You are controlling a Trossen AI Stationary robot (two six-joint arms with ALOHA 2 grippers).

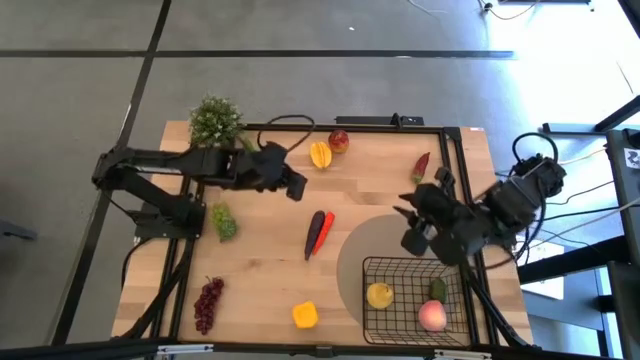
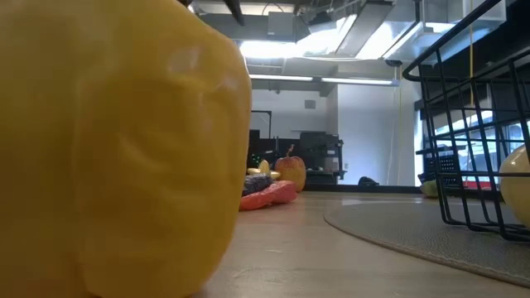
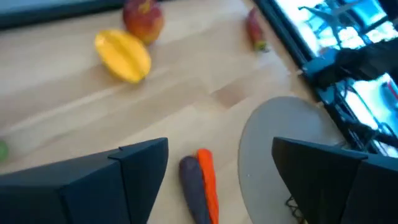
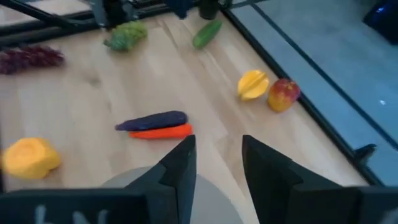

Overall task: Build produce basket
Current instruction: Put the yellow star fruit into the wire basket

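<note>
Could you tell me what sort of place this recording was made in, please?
Probably a robotics lab or workshop, not a kitchen: a framed wooden table stands on a bare grey floor, cables trail beside it, and the low view shows equipment racks under ceiling lights.

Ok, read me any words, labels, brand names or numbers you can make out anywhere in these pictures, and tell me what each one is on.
None can be read.
White marks at the edge of the right wrist view, near the right gripper: too blurred to read.
Light panel at the high view's right edge: too small to tell if it carries text.
Black wire-mesh basket, wooden table and fruit: no lettering visible.
</note>
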